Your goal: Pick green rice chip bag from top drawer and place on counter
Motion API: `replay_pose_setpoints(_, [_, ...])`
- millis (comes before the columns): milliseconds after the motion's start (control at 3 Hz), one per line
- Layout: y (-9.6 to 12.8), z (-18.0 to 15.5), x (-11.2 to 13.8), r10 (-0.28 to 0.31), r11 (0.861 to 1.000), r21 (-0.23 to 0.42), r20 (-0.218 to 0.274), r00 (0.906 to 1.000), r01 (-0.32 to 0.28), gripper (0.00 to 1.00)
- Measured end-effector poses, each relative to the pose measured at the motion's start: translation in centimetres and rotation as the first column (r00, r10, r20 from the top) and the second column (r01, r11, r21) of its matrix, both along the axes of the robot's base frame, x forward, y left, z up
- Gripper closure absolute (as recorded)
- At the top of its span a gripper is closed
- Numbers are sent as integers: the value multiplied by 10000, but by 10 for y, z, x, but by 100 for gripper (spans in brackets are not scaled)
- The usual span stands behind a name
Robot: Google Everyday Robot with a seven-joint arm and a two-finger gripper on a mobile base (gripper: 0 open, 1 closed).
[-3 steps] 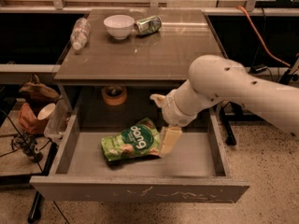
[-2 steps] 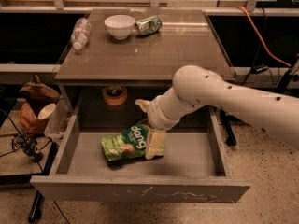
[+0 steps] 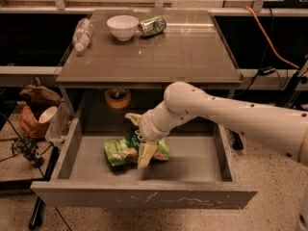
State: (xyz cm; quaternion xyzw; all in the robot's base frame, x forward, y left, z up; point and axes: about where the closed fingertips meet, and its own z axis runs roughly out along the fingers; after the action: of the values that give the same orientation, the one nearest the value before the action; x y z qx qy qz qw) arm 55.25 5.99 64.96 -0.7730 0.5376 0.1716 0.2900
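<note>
The green rice chip bag (image 3: pixel 118 153) lies flat on the floor of the open top drawer (image 3: pixel 144 196), left of its middle. My gripper (image 3: pixel 139 137) reaches down into the drawer from the right, right over the bag's right half. Its fingers stand apart: one pale finger (image 3: pixel 147 154) hangs in front of the bag's near edge, and the other (image 3: pixel 132 118) is behind the bag's far edge. My white arm crosses the drawer's right side. The counter (image 3: pixel 192 52) is the grey-brown top above the drawer.
From the counter's left to about its middle stand a white bowl (image 3: pixel 122 27), a green can (image 3: pixel 153 25) lying on its side, and a plastic bottle (image 3: pixel 83 33) lying down. An orange-brown round object (image 3: pixel 117 97) sits in the recess behind the drawer. Clutter and cables (image 3: pixel 36 109) are at the left.
My arm has swung left and the gripper has moved from the bag's right edge to over the bag, one finger now reaching down in front of its near edge. The bag has stayed in place.
</note>
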Motion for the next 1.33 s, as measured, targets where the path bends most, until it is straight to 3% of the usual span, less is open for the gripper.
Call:
replay_pose_setpoints(333, [15, -21, -2, 368, 9990, 278, -372, 9986, -358, 0])
replay_pose_setpoints(667, [15, -22, -2, 375, 9989, 285, -402, 9985, -363, 18])
replay_pose_setpoints(1333, [15, -22, -2, 376, 9989, 285, -403, 9985, -364, 65])
